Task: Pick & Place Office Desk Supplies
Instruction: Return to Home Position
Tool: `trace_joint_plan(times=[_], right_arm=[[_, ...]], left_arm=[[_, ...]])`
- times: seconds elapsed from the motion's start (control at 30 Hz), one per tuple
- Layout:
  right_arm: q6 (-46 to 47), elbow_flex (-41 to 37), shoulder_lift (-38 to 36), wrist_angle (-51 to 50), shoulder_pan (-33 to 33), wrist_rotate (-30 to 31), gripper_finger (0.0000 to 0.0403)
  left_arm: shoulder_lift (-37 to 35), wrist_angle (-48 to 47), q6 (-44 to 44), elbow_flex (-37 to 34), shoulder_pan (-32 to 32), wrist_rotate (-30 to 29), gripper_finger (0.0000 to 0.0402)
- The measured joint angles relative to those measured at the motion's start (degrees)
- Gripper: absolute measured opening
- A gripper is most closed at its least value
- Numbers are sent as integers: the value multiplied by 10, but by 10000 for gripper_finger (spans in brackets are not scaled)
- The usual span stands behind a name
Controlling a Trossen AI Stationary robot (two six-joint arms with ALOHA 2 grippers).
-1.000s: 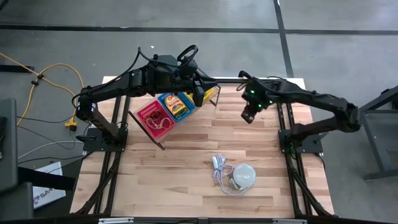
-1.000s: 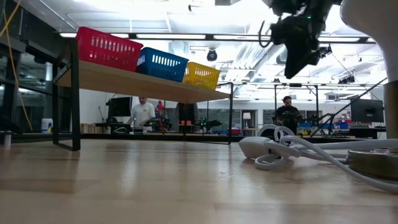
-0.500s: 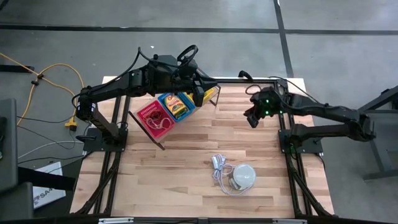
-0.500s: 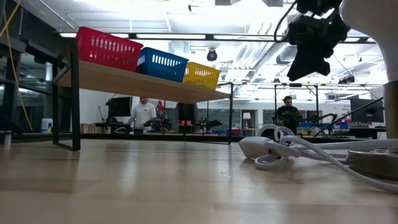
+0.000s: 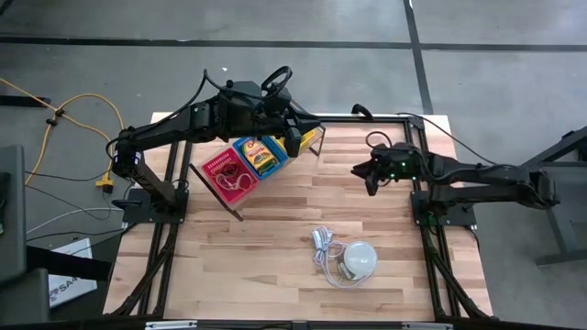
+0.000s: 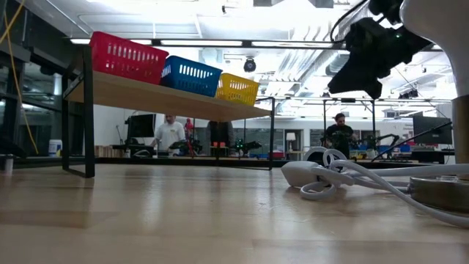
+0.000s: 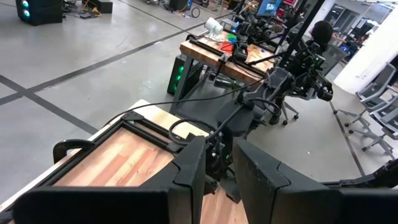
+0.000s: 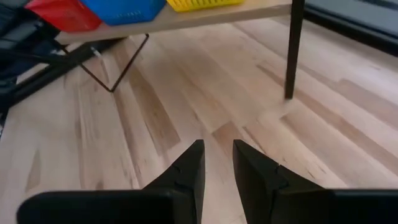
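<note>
Right pincer (image 5: 369, 174) in midair above the table (image 5: 257, 252)

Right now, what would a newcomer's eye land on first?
A red bin, blue bin and yellow bin stand in a row on the raised shelf, under the left gripper. A white dome with its cord lies on the table; the right gripper hangs beside the shelf.
</note>
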Motion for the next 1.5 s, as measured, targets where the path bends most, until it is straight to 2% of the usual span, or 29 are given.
trace_joint_plan(times=[0.23,0.47,1.07,1.27,1.5], right_arm=[[-11,-32,-113,-29,-2,1,70],[-9,-72,-223,-55,-2,27,70],[4,-152,-435,-54,-2,12,70],[4,-162,-454,-48,-1,7,70],[-15,-162,-454,-8,-1,-36,70]], left_arm=[[0,0,0,0,0,0,79],[0,0,0,0,0,0,79],[0,0,0,0,0,0,79],[0,0,0,0,0,0,79],[0,0,0,0,0,0,79]])
